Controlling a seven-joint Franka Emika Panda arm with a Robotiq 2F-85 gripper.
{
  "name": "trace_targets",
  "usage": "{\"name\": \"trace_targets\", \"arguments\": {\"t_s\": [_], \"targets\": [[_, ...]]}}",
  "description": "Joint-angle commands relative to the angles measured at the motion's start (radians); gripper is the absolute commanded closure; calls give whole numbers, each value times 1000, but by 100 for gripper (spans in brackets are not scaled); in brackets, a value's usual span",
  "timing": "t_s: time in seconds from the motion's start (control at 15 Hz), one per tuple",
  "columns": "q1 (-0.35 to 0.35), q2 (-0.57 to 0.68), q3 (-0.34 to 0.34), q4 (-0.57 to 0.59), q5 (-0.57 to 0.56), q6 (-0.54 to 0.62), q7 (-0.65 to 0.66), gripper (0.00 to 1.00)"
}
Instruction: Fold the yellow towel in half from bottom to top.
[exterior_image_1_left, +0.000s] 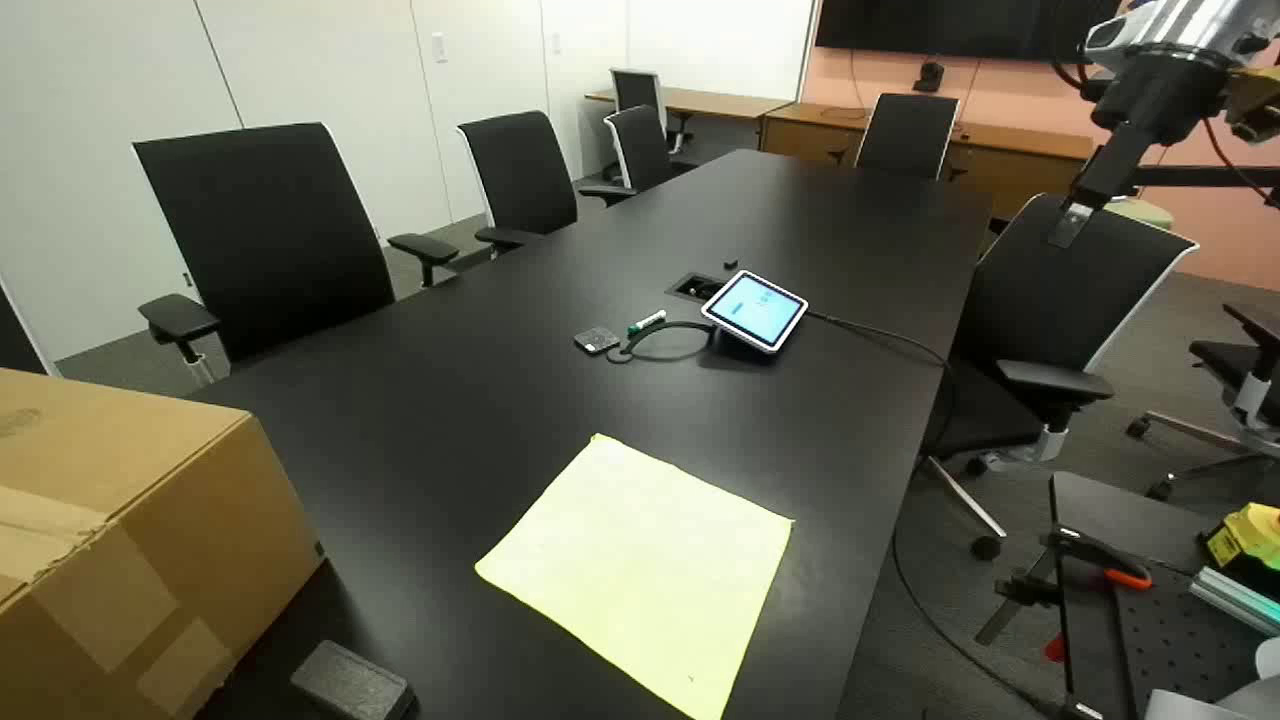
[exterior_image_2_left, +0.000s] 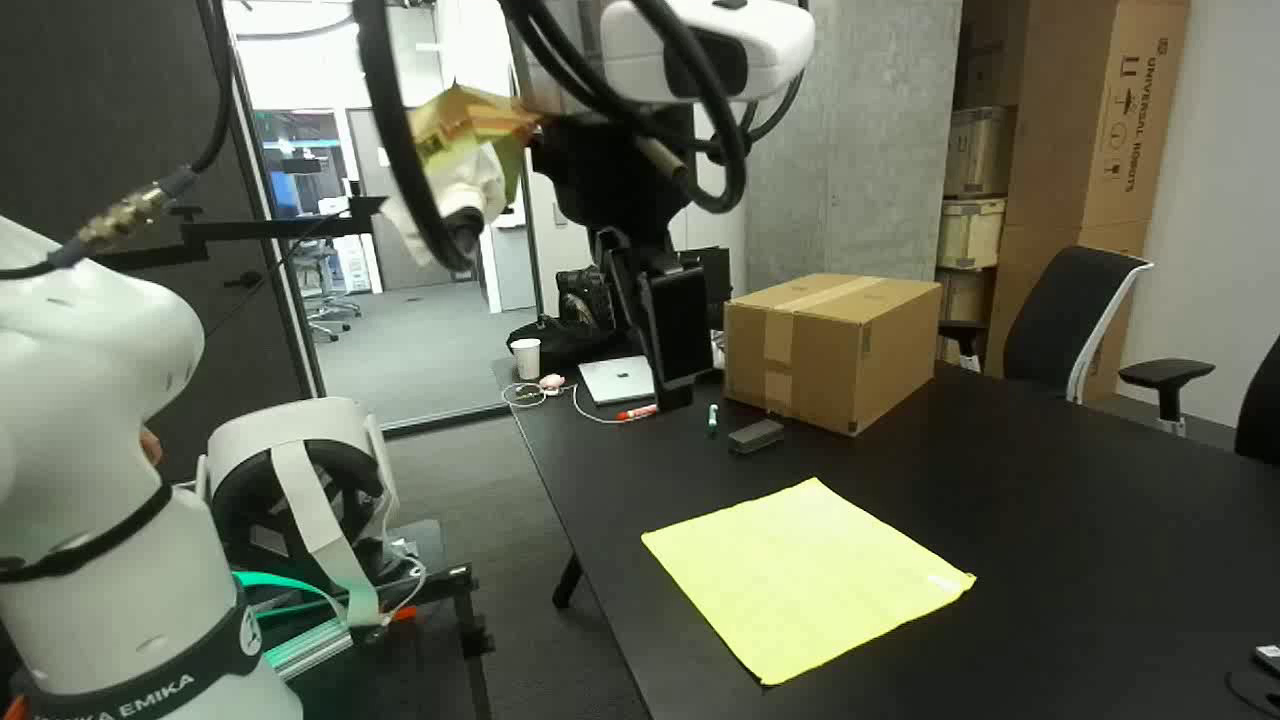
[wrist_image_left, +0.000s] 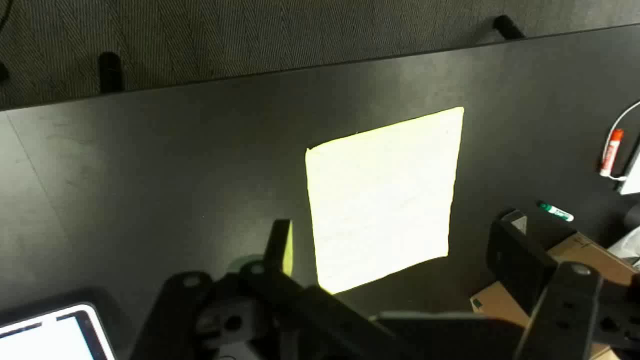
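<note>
The yellow towel lies flat and spread out on the dark table. It also shows whole in an exterior view and in the wrist view, where it looks almost white from glare. Its edges are slightly wavy and no fold shows. My gripper is open and empty, its fingers wide apart in the wrist view. It hangs high above the table, clear of the towel, and shows in both exterior views, as a fingertip and as dark fingers.
A cardboard box and a dark eraser block stand near the towel. A tablet with its cable sits further along the table. A green marker, a red marker and a laptop lie near the box.
</note>
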Motion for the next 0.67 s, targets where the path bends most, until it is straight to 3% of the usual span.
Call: {"name": "trace_targets", "arguments": {"t_s": [0.0,0.33,0.4,0.6], "targets": [[-30,8,26,5,21,-4,-17,0],[-39,19,34,8,-8,-12,-52,0],[-18,-79,119,-108,-1,18,-7,0],[71,43,179,-122,35,99,-27,0]]}}
